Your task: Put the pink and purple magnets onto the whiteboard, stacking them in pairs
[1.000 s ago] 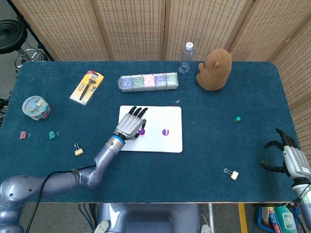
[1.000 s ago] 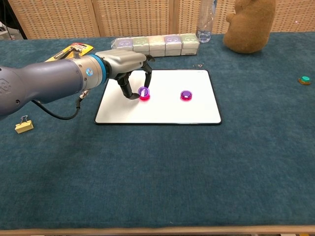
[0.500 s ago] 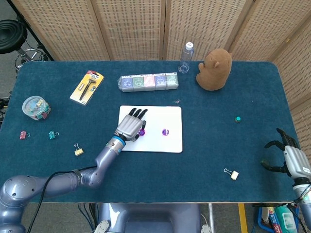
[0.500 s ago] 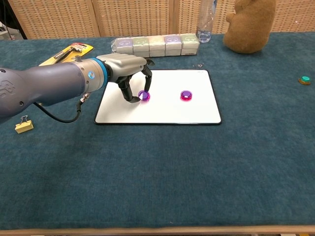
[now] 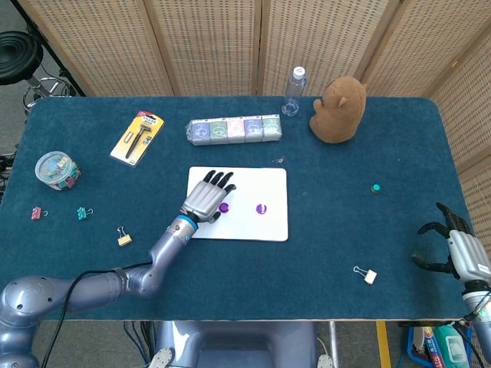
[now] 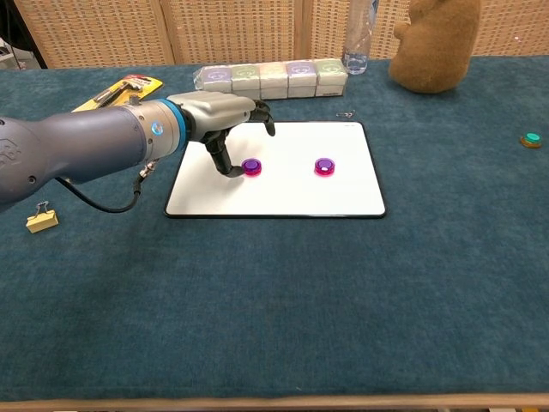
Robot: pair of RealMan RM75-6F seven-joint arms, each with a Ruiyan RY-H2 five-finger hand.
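Fingers [image 6: 257, 109] of the left hand [image 6: 225, 120] are spreading apart above the whiteboard [image 6: 283, 193], gripping nothing, with the thumb reaching down just beside the left magnet stack [image 6: 251, 166]; whether it is touching the stack I cannot tell. Two stacks are sitting on the whiteboard, each a purple magnet lying on a pink one: the left stack is lying just right of the thumb tip, under the spread fingers, and the right magnet stack [image 6: 324, 166] is lying well apart from the hand, in the whiteboard's right half. The whiteboard itself is lying flat on the blue tabletop [image 6: 283, 309].

Behind the whiteboard, one row of small boxes [image 6: 270, 78] is standing, with one water bottle [image 5: 292, 91] and one brown plush toy [image 5: 338, 110] further right. One green magnet [image 5: 376, 188] is lying well to the right of the whiteboard. Left of the whiteboard, one yellow tool package [image 5: 138, 138] is lying.

Only the head view is showing the right hand [image 5: 456, 245], hanging off the tabletop's right edge with fingers apart and holding nothing, and also one jar of clips [image 5: 57, 169] and four loose binder clips: pink [image 5: 35, 213], teal [image 5: 81, 213], and two yellow [image 5: 123, 236] [image 5: 369, 275]. The chest view is showing the stacks' two colours plainly.
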